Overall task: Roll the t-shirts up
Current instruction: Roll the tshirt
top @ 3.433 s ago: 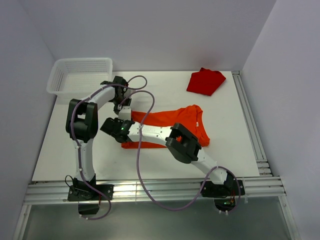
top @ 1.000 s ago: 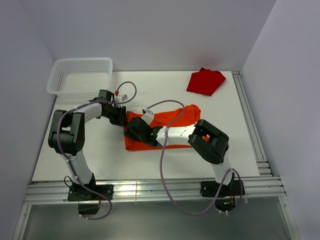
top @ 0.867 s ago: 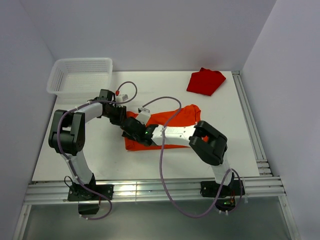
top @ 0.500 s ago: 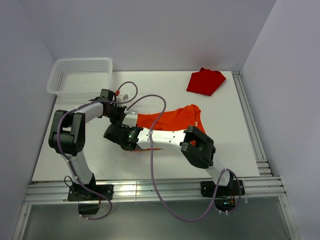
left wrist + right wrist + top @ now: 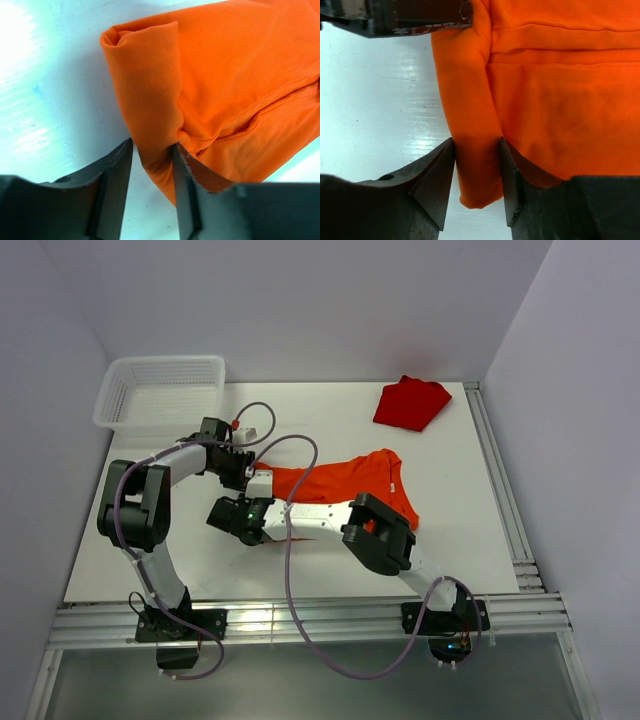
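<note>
Softly rolled orange t-shirt (image 5: 225, 75), between the parted jaws of left pincer (image 5: 152, 145), right pincer (image 5: 476, 142).

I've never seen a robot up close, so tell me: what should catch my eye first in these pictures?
The bright orange t-shirt lies mid-table, its left edge turned over into a thick fold. Both arms meet there, the left end effector and the right end effector each open around that fold. A red folded garment sits far right, a white basket far left.
</note>
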`<state>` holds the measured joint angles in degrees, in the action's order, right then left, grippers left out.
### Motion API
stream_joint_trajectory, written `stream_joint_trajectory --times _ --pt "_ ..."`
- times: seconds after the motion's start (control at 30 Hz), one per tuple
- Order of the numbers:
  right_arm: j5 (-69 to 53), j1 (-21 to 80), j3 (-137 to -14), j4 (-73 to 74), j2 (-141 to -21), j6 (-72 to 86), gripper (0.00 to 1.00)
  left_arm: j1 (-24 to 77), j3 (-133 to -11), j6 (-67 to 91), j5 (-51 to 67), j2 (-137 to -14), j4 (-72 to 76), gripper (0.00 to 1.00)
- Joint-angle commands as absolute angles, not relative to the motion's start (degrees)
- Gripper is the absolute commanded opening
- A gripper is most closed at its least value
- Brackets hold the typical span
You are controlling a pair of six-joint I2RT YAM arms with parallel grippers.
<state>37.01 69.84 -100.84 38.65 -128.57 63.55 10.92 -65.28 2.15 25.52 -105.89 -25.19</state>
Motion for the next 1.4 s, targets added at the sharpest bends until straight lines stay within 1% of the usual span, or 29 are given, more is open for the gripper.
stream_joint_trajectory --times 0.0,0.07,0.1,0.2,0.3,0.37,0.4,0.47,0.5,0.53,0.57,0.63,0.7,0.83,1.03,1.17,1.37 --pt "38.59 70.49 -103.45 41.05 -129.64 63.90 0.43 11.16 -66.36 0.79 22.94 -105.29 -26.28 0.45" --pt "37.88 70.40 -102.92 40.35 -129.29 63.55 0.40 11.16 -66.62 0.62 23.29 -105.21 -26.54 0.48" --pt "37.36 70.40 -102.75 39.99 -129.11 63.46 0.33 11.16 -66.88 0.62 23.73 -105.29 -26.72 0.48" --pt "35.43 70.31 -100.73 37.62 -127.45 62.67 0.25 10.99 -68.55 0.62 24.51 -105.21 -27.86 0.55" --pt "32.01 69.53 -95.99 32.71 -123.85 62.58 0.21 9.93 -70.83 -1.84 26.36 -104.68 -29.43 0.59" --pt "29.81 68.73 -89.76 26.13 -120.00 62.93 0.20 9.15 -72.59 -2.20 27.94 -104.50 -30.23 0.61" --pt "26.92 67.86 -87.30 20.62 -118.67 63.54 0.20 8.88 -73.03 -2.55 28.21 -104.24 -31.19 0.61" --pt "23.57 66.63 -79.39 14.27 -114.64 64.51 0.19 8.09 -74.09 -3.07 29.88 -104.06 -32.25 0.62" --pt "21.90 65.32 -76.67 7.45 -113.48 65.64 0.19 7.74 -74.35 -3.51 30.40 -103.89 -32.60 0.62" --pt "18.75 64.69 -71.51 3.99 -112.42 66.18 0.19 7.47 -74.53 -3.78 30.85 -103.80 -33.30 0.62" --pt "17.42 64.08 -69.19 0.74 -110.67 66.79 0.19 6.60 -74.62 -4.04 31.72 -103.45 -33.57 0.62" --pt "13.74 62.50 -63.67 -7.94 -109.26 68.64 0.19 5.28 -74.27 -4.92 32.78 -103.27 -34.36 0.62" --pt "11.35 61.61 -60.75 -12.89 -108.99 71.00 0.19 4.66 -73.92 -6.23 33.48 -103.18 -35.15 0.62" --pt "6.16 59.77 -53.28 -29.13 -110.21 75.49 0.19 3.78 -71.11 -7.47 34.80 -102.31 -34.63 0.63" --pt "2.02 58.45 -49.05 -43.92 -113.90 81.03 0.19 3.69 -67.15 -6.95 38.23 -103.00 -32.17 0.62" --pt "0.88 58.10 -47.55 -50.09 -116.10 83.58 0.19 3.78 -66.27 -5.63 39.90 -105.46 -29.98 0.62" --pt "0.26 57.92 -45.79 -57.21 -118.73 87.10 0.19 4.57 -67.32 -3.52 39.82 -109.15 -28.74 0.57"
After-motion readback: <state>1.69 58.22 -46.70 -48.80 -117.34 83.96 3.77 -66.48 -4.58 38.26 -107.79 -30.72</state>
